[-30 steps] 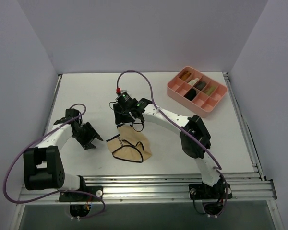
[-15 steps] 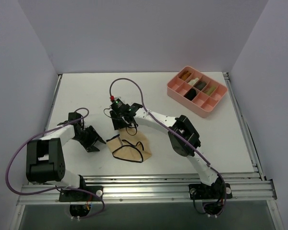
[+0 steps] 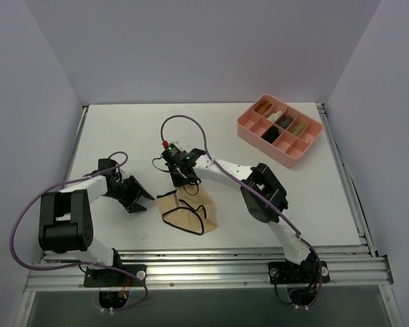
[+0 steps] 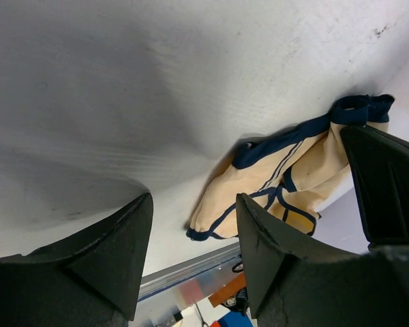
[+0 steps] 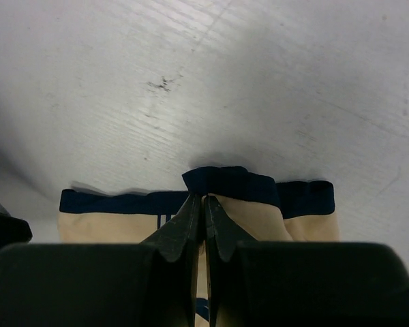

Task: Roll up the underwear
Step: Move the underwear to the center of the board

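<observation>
The underwear (image 3: 189, 212) is laid near the front middle of the table (image 3: 123, 129). Just to its left, the left gripper (image 3: 140, 200) is held low, fingers spread wide with nothing between them. At the cloth's far edge, the dark trim is pinched between the closed fingers of the right gripper (image 5: 204, 199). A pink divided tray (image 3: 247, 129) is set far right.

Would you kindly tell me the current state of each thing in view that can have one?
underwear: unrolled, lying loosely spread, far waistband bunched
right tool: shut on the underwear's waistband
left tool: open, empty, beside the underwear's left edge
pink tray: upright at the far right, some compartments filled
</observation>
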You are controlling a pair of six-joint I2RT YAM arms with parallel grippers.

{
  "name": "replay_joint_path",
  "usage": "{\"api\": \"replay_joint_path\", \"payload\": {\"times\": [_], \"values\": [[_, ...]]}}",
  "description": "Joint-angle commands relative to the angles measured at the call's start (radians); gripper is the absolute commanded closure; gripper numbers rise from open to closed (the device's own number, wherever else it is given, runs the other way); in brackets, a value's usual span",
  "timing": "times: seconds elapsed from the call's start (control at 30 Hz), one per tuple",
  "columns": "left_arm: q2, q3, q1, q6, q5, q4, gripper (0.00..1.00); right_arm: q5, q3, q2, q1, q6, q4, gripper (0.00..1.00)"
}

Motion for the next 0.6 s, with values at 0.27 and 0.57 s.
{"api": "replay_joint_path", "payload": {"times": [0.27, 0.57], "values": [[0.140, -0.030, -0.045, -0.024, 0.003, 0.247, 0.40, 0.000, -0.083, -0.151, -0.043, -0.014, -0.009, 1.00], [0.235, -0.009, -0.117, -0.040, -0.023, 0.293, 0.48, -0.017, -0.121, -0.185, -0.052, -0.010, 0.008, 1.00]]}}
